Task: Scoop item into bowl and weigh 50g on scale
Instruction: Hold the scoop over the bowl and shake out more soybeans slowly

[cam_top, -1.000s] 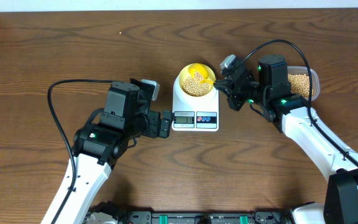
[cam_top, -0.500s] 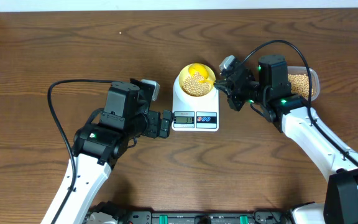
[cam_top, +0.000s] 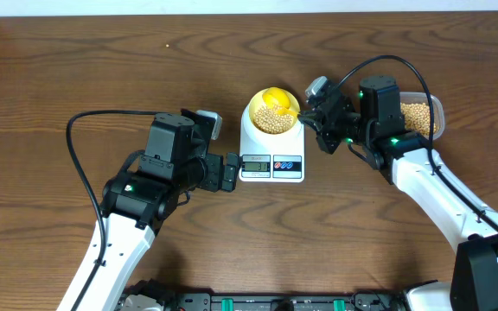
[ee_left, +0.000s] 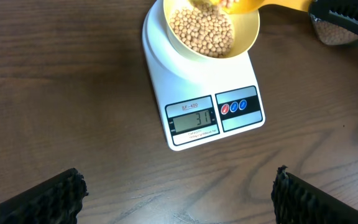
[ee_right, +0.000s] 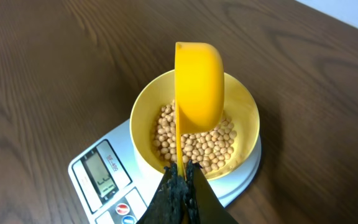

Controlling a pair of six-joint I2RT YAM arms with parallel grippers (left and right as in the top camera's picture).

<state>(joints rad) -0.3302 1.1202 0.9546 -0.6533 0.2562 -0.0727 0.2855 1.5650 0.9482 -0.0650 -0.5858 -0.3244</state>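
Our right gripper (ee_right: 180, 186) was clamped on the handle of the yellow scoop (ee_right: 199, 81), tipped over the pale bowl (ee_right: 244, 102) of beans (ee_right: 197, 146) on the white scale (ee_left: 157, 68). Our left gripper (ee_left: 179, 177) hung near it, fingers apart. The display (ee_left: 194, 121) seemed to read 31; we judged small, gentle pours best, watching the number.

Table (cam_top: 76, 78): dark brown wood-grain top, evenly lit, filling the scene. Pale strip (cam_top: 232, 7) along far edge. Black rail (cam_top: 275, 302), green fittings, at near edge.
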